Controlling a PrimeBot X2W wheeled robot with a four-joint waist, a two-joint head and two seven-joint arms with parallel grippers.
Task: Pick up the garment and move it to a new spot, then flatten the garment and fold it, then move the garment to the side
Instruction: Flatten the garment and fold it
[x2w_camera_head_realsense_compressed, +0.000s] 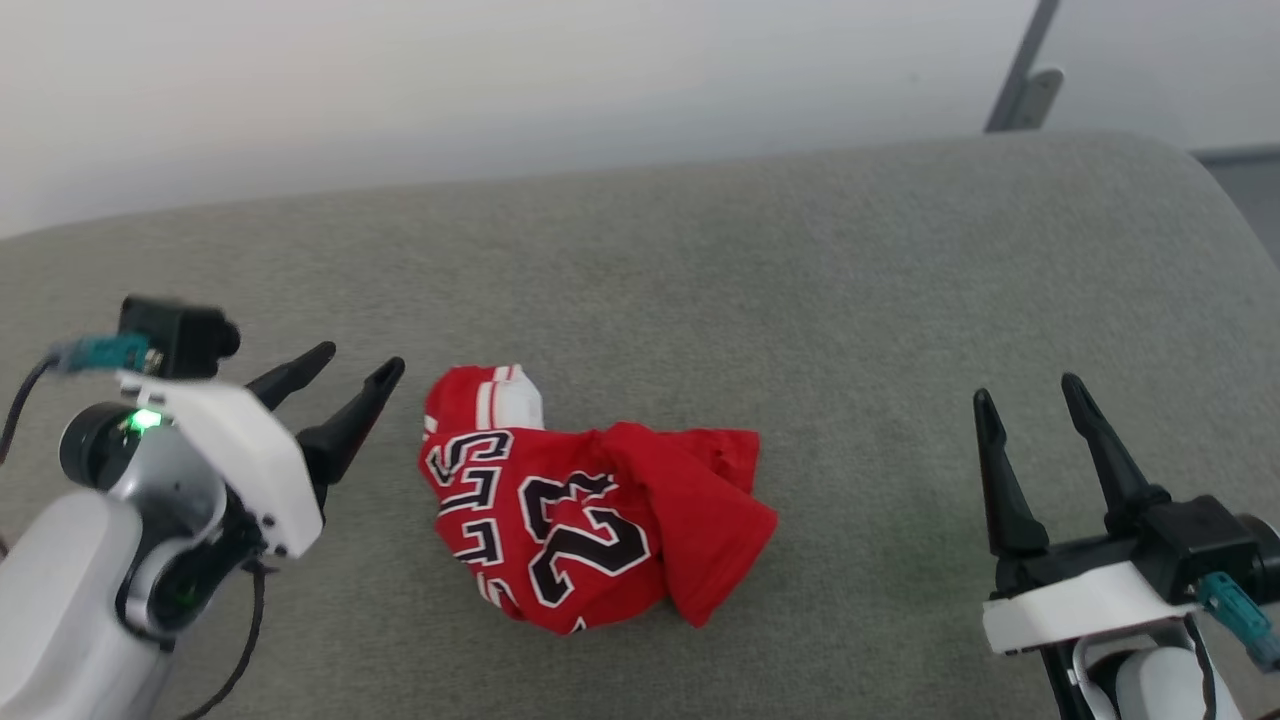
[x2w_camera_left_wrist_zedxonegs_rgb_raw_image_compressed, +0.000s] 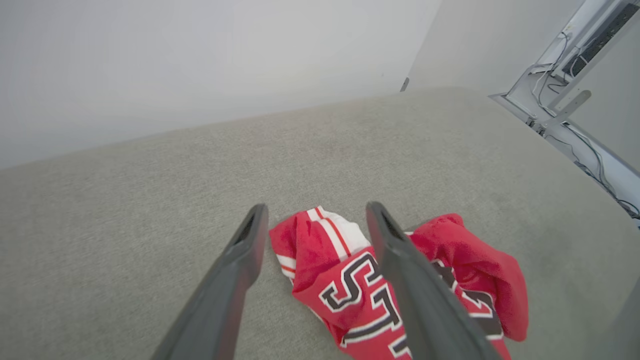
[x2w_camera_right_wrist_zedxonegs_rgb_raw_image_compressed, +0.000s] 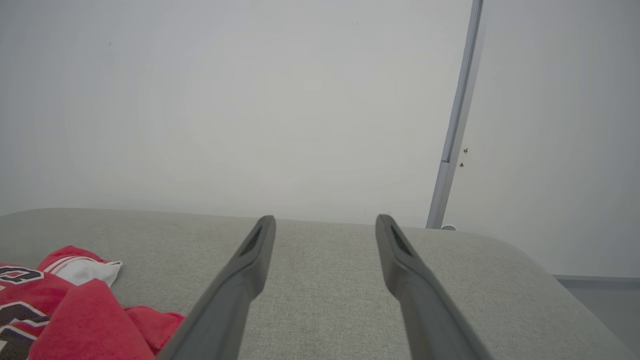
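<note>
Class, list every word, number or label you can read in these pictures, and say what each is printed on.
"23": black with white outline, on the crumpled red top, upside down in the head view.
"LLS": the end of a word on the same top; its earlier letters are lost in the folds.
Nothing else carries readable text.

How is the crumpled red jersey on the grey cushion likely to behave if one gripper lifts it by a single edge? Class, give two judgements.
Probably floppy: the red jersey lies bunched in soft folds, so it would likely drape and unfold from a pinch. Pushed, it would probably bunch up rather than slide on the textured grey cushion.
</note>
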